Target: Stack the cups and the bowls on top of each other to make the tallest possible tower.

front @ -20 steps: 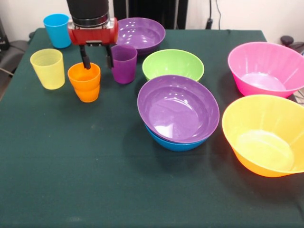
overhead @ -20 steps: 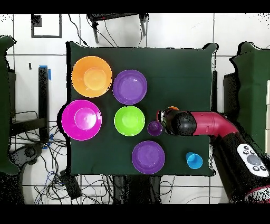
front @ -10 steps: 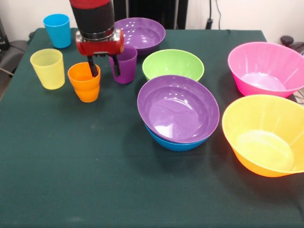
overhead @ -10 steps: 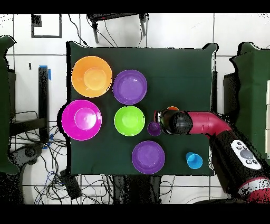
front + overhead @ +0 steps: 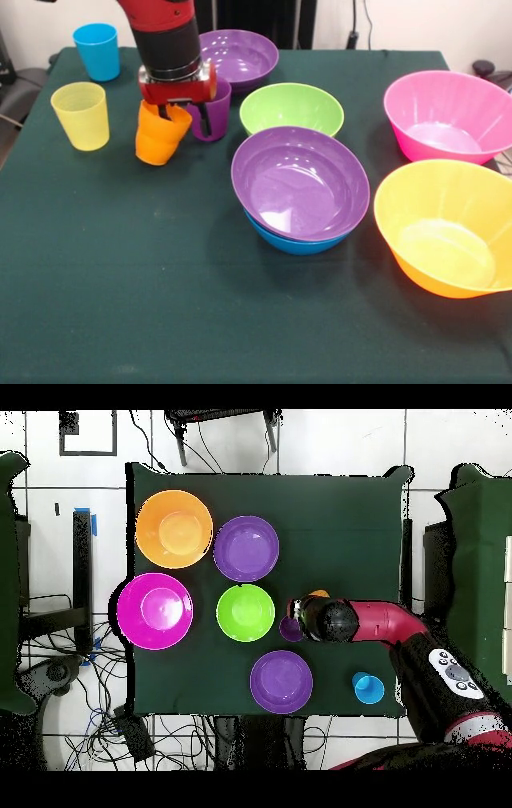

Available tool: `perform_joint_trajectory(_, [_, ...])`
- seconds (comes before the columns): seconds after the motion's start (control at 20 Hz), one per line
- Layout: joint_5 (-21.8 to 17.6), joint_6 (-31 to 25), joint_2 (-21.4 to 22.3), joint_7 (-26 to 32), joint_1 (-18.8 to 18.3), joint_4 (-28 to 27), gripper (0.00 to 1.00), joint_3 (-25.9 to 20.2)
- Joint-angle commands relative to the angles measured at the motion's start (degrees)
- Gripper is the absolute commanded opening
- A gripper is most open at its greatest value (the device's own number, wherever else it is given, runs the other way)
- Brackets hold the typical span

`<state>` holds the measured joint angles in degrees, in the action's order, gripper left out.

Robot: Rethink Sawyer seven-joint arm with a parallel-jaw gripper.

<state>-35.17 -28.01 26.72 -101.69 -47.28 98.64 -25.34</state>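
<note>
The gripper (image 5: 185, 118) pinches the rim of the orange cup (image 5: 161, 133). One finger (image 5: 164, 111) is inside the cup and the other is outside, next to the purple cup (image 5: 212, 106). The orange cup is tilted and lifted off the green table (image 5: 120, 264).

A second ago the orange cup stood flat and straight on the table, and the fingers were spread wide over it. Now the fingers have closed on it, and the cup leans and sits closer to the purple cup.

The front view shows the yellow cup (image 5: 81, 115) beside the orange cup and the blue cup (image 5: 97, 50) farther behind it. It also shows the tower (image 5: 299, 192) on the other side of the purple cup, a purple bowl sitting in a blue bowl. In the overhead view the arm hides most of the orange cup (image 5: 318, 594), and the yellow cup cannot be seen at all. There the tower looks like just one purple bowl.
</note>
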Motion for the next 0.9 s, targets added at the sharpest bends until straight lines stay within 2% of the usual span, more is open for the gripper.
perform_joint_trajectory(0.05, [-3.1,3.21,-1.9,-1.05,2.76,-3.59,1.0,1.4])
perform_joint_trajectory(0.35, [-2.44,2.79,-1.37,-0.77,2.57,-3.24,1.0,1.23])
perform_joint_trajectory(0.4, [-1.91,2.28,-1.5,-1.02,2.46,-3.19,0.0,1.27])
perform_joint_trajectory(0.7, [-0.56,0.46,-1.62,1.29,0.6,-3.28,0.0,-0.84])
perform_joint_trajectory(0.9, [-0.85,-0.07,-0.77,0.91,1.21,-3.22,0.0,-0.18])
